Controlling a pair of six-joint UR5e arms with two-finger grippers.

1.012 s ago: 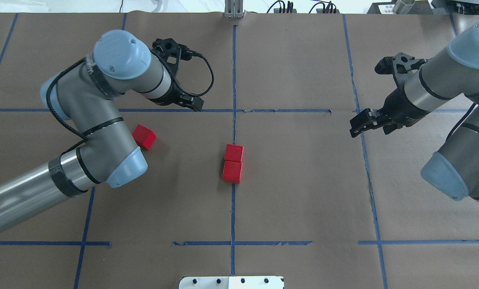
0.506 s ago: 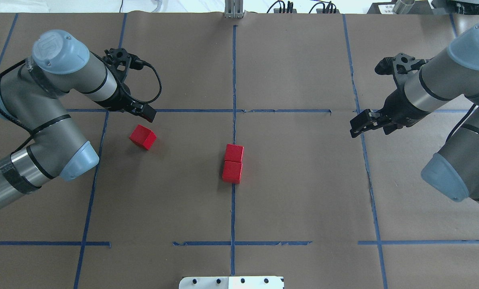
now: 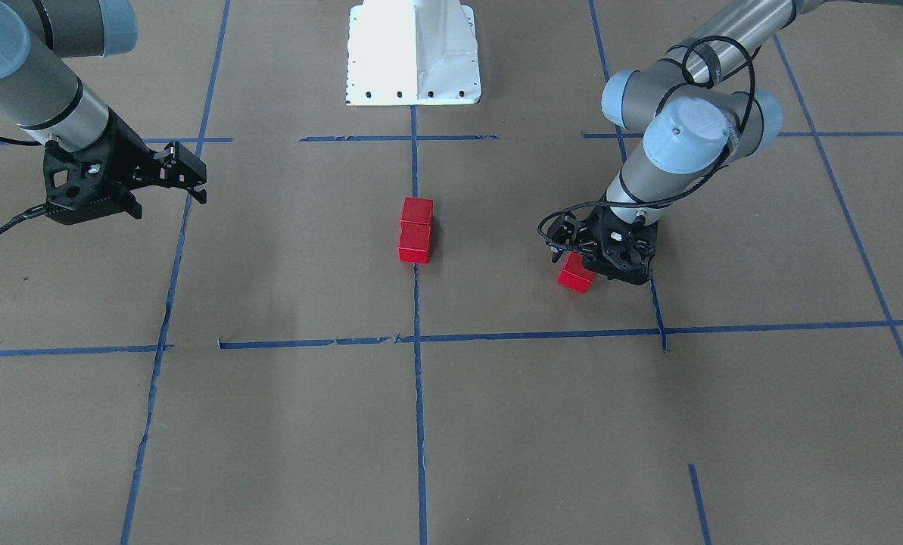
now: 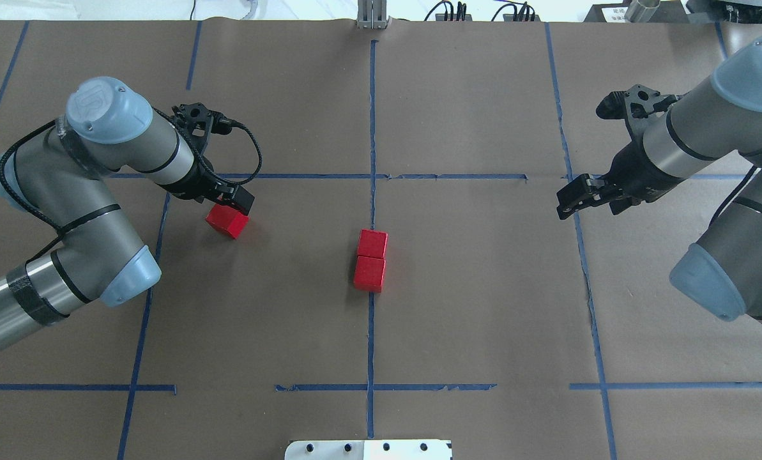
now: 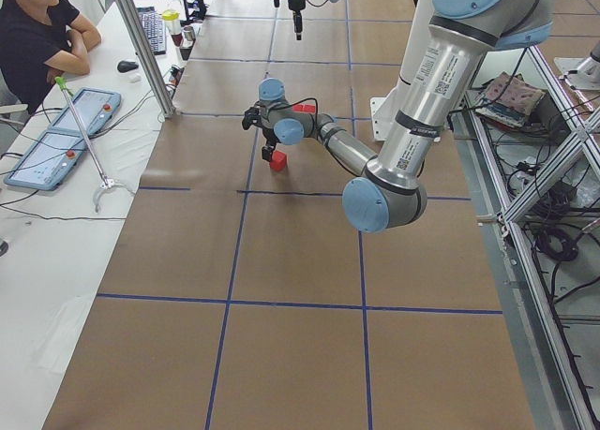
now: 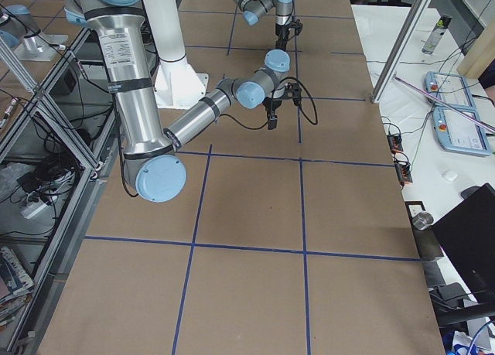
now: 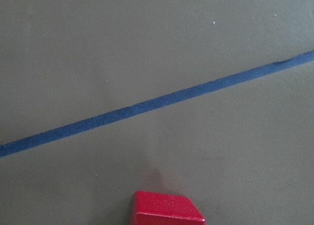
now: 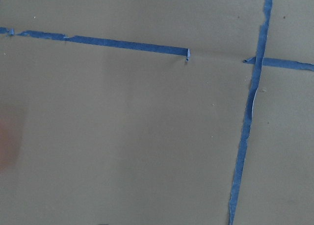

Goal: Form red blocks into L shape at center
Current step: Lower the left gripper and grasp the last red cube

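Three matte, square-edged red cubes sit on creased brown paper point(image 4: 483, 287). The centre pair point(image 4: 372, 245) touch. The lone cube point(image 4: 226, 222) lies beneath my left gripper point(image 4: 236, 199), whose jaws are open. My right gripper point(image 4: 570, 203) has its jaws spread.

The left gripper point(image 4: 235, 199) is hanging over the far edge of the lone red block point(image 4: 227, 223) at the middle left of the overhead view, so it is blocking that side. Bare brown paper point(image 4: 297, 255) is lying open between that block and the two red blocks point(image 4: 371, 259) touching on the blue tape line point(image 4: 372, 128) in the middle. The right gripper point(image 4: 575, 197) is hanging well apart at the right, with open paper in between.
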